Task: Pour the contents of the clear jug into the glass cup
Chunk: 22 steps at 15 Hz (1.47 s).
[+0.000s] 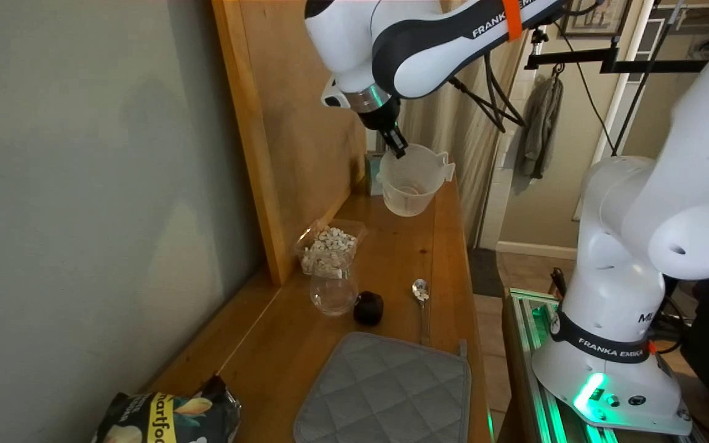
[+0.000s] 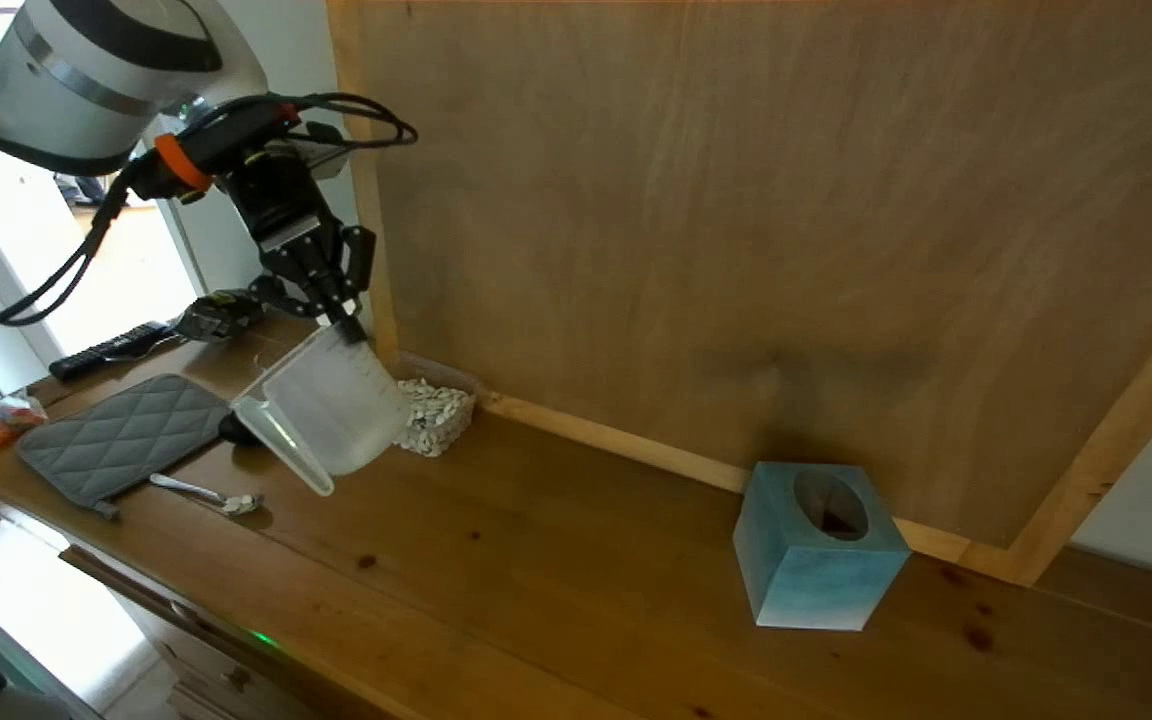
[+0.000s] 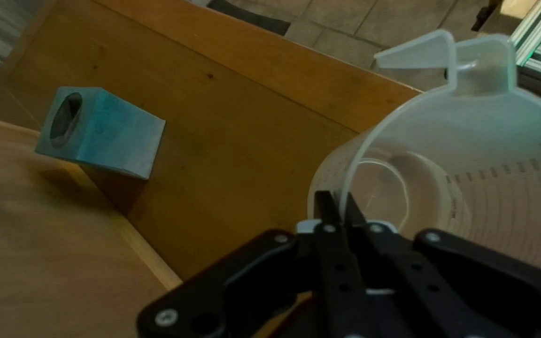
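The clear jug (image 1: 413, 184) hangs tilted above the wooden counter in both exterior views (image 2: 336, 405). My gripper (image 1: 399, 147) is shut on the jug's rim, with one finger inside and one outside, as the wrist view (image 3: 337, 195) shows. In the wrist view the open mouth of the jug (image 3: 482, 136) faces the camera, and I see no contents in it. The glass cup (image 1: 334, 296) stands upright on the counter, apart from the jug. Its lower part looks clear; white pebbles show behind or through its upper part. The cup does not show in the other views.
A clear plastic box of white pebbles (image 1: 330, 241) sits behind the cup against the wooden panel (image 2: 786, 200). A dark round object (image 1: 368, 308) is beside the cup. A spoon with pebbles (image 1: 421, 295), a grey pot holder (image 1: 385, 387), a snack bag (image 1: 170, 418) and a blue tissue box (image 2: 821, 580) lie around.
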Each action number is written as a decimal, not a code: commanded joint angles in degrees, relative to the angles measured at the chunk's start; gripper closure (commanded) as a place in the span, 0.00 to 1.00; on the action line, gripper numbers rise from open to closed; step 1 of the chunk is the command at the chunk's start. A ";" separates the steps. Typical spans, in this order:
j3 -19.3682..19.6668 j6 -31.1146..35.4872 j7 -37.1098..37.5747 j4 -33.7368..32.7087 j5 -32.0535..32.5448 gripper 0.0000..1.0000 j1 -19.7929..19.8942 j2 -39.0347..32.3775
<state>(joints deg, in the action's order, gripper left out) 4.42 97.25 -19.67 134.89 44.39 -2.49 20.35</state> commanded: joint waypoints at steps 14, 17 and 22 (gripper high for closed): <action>12.02 6.29 -3.00 -3.84 -15.16 0.99 7.48 -1.96; 14.22 6.15 -4.60 -7.12 -20.69 0.99 9.68 -6.17; 15.23 4.55 -4.91 -12.18 -27.22 0.99 12.66 -13.01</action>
<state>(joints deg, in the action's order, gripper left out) 19.68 103.46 -23.17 127.56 21.66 8.37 12.55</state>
